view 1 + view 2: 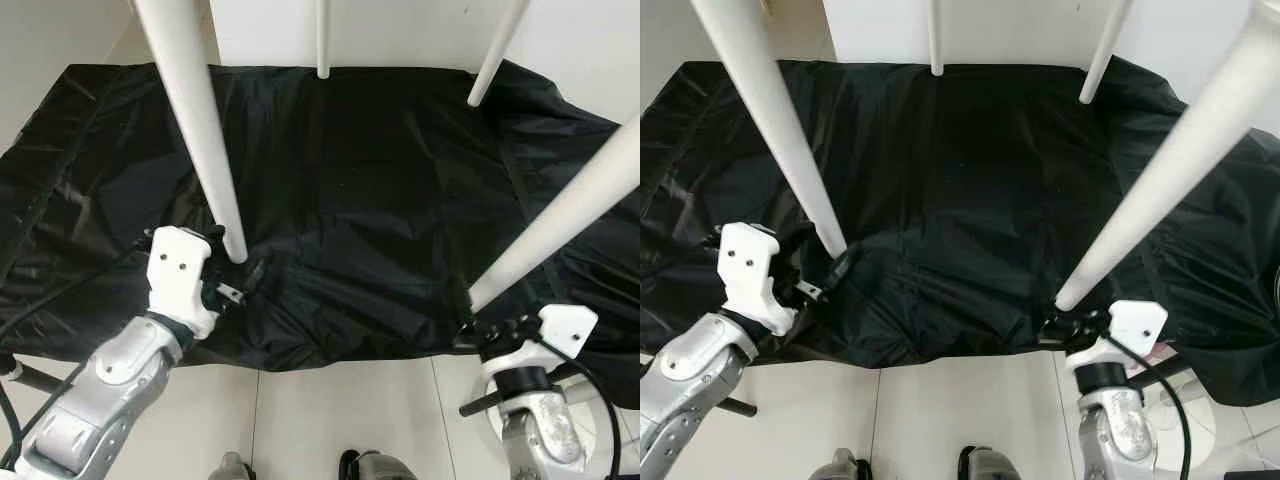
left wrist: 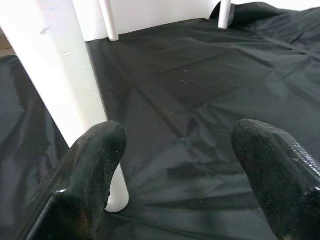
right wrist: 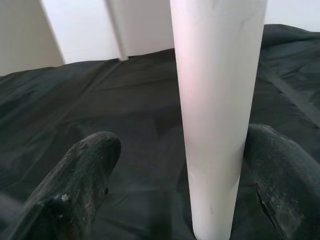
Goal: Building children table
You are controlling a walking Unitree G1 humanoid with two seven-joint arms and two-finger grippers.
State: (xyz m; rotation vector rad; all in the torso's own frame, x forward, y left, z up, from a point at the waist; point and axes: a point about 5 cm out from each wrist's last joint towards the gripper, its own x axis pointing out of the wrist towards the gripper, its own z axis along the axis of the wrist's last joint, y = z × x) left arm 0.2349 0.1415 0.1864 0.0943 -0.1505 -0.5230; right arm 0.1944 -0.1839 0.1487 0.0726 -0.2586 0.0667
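You have four white table legs standing on the black sheet (image 1: 360, 200): near-left leg (image 1: 195, 130), near-right leg (image 1: 560, 225), two far ones by the wall. Your left gripper (image 1: 240, 280) gapes beside its leg; your right gripper (image 3: 180, 170) straddles its leg, fingers spread, one touching. Open sheet lies between; its front edge lies above tiled floor (image 1: 340, 420).

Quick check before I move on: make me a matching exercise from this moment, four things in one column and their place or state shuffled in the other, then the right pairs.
1. left gripper
2. right gripper
3. black sheet
4. far white legs

A. spread on the table beneath all the legs
B. open, with a white leg between its fingers
C. standing by the wall
D. open, with the near left leg beside one finger, not between them

Pairs: 1-D, 2-B, 3-A, 4-C
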